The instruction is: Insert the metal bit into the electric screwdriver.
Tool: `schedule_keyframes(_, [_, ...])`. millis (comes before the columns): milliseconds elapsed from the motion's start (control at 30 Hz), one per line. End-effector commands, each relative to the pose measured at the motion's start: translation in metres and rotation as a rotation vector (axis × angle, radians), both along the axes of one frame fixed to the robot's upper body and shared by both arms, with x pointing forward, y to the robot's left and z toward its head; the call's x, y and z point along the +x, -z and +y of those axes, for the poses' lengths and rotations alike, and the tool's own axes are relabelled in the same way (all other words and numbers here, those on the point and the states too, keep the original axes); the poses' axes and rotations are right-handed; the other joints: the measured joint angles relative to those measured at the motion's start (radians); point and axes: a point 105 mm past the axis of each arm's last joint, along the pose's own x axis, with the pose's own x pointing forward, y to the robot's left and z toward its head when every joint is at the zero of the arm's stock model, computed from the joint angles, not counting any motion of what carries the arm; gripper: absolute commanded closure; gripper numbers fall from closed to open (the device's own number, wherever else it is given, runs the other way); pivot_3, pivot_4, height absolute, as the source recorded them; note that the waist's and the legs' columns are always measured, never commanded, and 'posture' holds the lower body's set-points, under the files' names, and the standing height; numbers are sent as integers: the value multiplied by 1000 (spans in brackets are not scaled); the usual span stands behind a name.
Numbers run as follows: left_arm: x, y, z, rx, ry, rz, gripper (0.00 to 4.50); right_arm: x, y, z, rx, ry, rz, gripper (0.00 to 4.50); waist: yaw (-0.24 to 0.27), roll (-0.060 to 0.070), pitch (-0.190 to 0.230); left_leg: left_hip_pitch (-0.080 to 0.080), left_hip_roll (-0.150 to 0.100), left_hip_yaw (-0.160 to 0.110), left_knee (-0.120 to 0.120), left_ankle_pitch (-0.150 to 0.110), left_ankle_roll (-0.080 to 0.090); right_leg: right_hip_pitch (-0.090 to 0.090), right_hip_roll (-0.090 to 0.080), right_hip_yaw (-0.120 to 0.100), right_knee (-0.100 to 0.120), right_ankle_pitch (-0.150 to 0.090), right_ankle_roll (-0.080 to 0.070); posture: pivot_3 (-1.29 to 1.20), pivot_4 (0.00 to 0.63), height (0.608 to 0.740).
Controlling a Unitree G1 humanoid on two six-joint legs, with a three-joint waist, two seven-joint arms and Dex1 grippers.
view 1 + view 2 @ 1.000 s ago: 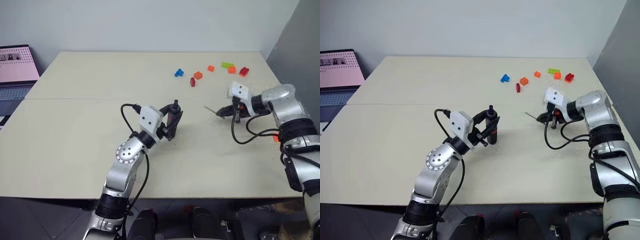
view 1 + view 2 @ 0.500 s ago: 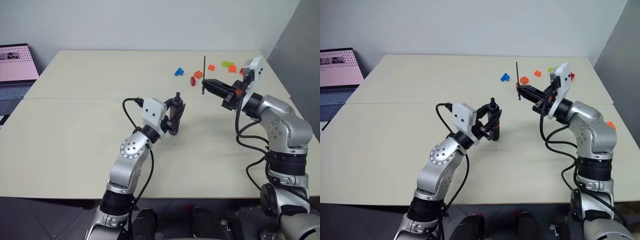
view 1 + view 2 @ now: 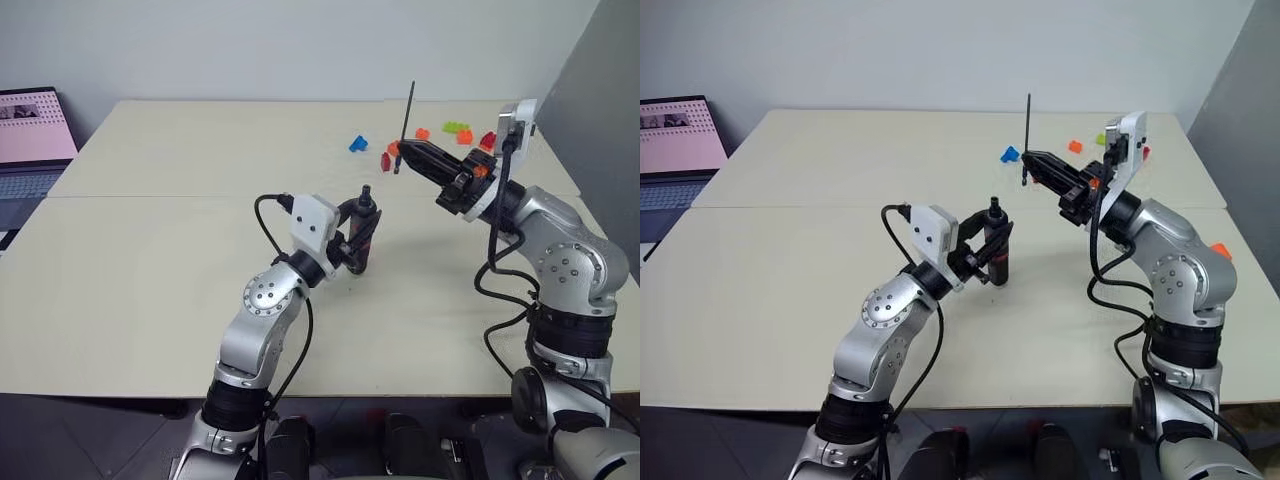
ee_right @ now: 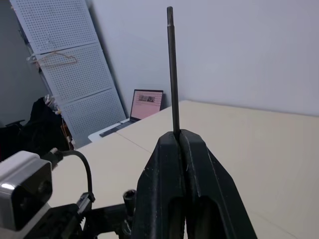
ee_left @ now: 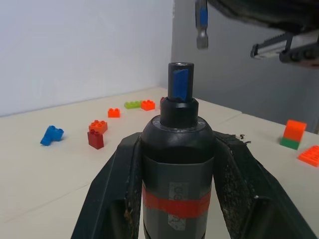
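1. The electric screwdriver (image 3: pixel 365 228) is held upright in the left gripper (image 3: pixel 358 238), above the middle of the table (image 3: pixel 150 270).
2. The metal bit (image 3: pixel 407 120) is pinched upright in the right gripper (image 3: pixel 402 155), up and to the right of the screwdriver, apart from it.
3. Toy bricks (image 3: pixel 357 145) are scattered on the far right part of the table, behind both grippers.
4. A laptop (image 3: pixel 32 140) is placed beyond the table's left edge.
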Motion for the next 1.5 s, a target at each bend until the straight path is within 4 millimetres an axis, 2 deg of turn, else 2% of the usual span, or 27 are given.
schedule_keyframes(33, [-7,-27,2,-15,-2,-116,2856,-8,-13,4,-8,17,-81,4500,0,0,0,0,0,0,0,0,0,0,0,0,0,0,0,0,150,740])
schedule_keyframes(267, [0,-21,6,-29,-135,-141,2856,-13,-17,22,-55,103,-197,4500,1,0,0,0,0,-1,0,0,0,-1,0,0,0,0,0,0,150,740])
schedule_keyframes(433, [7,-15,14,-81,-231,-119,2856,-12,-15,35,-3,110,-191,4500,0,0,0,-1,0,-1,0,0,0,-1,0,1,0,0,0,0,150,740])
schedule_keyframes(667, [12,5,16,-46,-257,-56,2856,-9,-12,54,41,81,-184,4500,0,0,0,-1,0,-1,0,0,0,-2,0,1,0,0,0,0,150,740])
schedule_keyframes(800, [12,7,15,-42,-259,-56,2856,-5,-10,62,46,77,-202,4500,0,0,0,0,0,-1,0,0,0,-2,0,0,0,0,0,0,150,740])
schedule_keyframes(1100, [12,8,16,-36,-261,-56,2856,1,-1,67,11,52,-218,4500,0,0,0,0,0,-1,0,0,0,-2,0,0,0,0,0,0,150,740])
schedule_keyframes(1500, [13,8,18,-30,-268,-58,2856,-2,10,71,-34,23,-219,4500,-1,0,0,0,0,-2,0,0,0,-2,1,0,0,0,0,0,150,740])
